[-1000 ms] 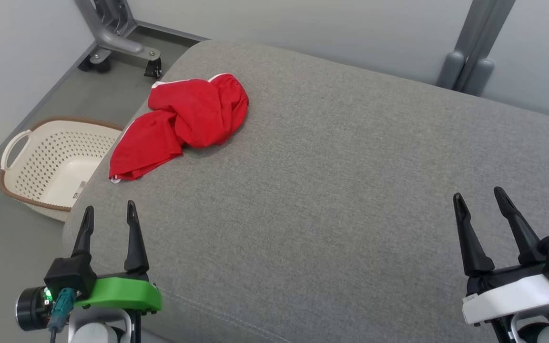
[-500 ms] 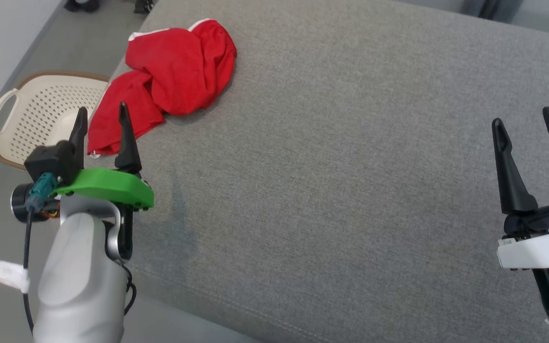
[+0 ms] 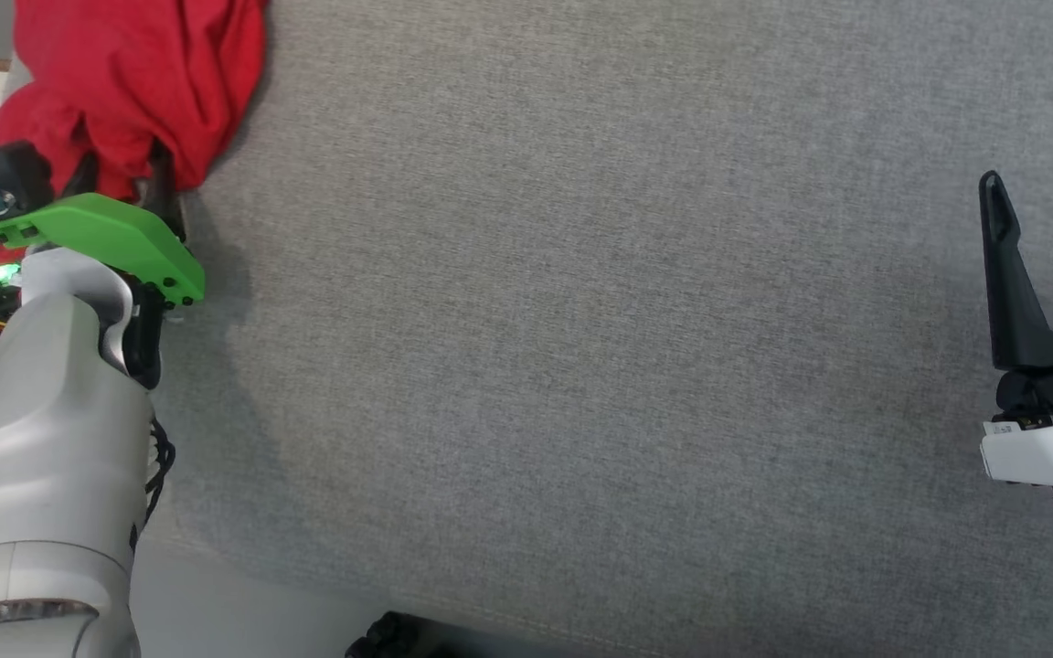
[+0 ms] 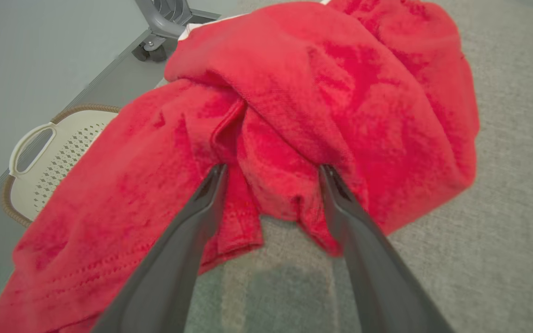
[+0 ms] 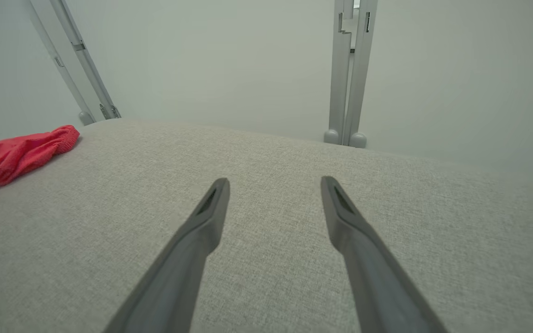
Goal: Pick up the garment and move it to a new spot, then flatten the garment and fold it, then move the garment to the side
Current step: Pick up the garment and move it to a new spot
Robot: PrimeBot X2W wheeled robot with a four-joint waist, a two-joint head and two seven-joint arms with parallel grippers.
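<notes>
Garment: your red garment lies crumpled in a heap at the far left corner of the grey cushion. One end trails toward the cushion's left edge. A strip of white trim shows on the side nearest the cushion's far edge.
Left jaws: apart, at the cushion's left edge, on the near side of the heap. Your two dark fingertips touch the cloth with a raised fold of red fabric standing between them. They are not clamped on it.
Left arm: the pale forearm and the green wrist plate sit over the cushion's left edge. You can see a small green light glowing beside the plate.
Right jaws: apart and holding nothing. Your right fingers point across the grey fabric at the cushion's right side.
Basket: a cream perforated basket with a brown rim and a loop handle stands on the floor beside the cushion's left edge, lower than its top.
Frame: grey metal uprights stand behind the cushion's far edge against a pale wall. A wheeled leg rests on the floor past the cushion's far left corner.
</notes>
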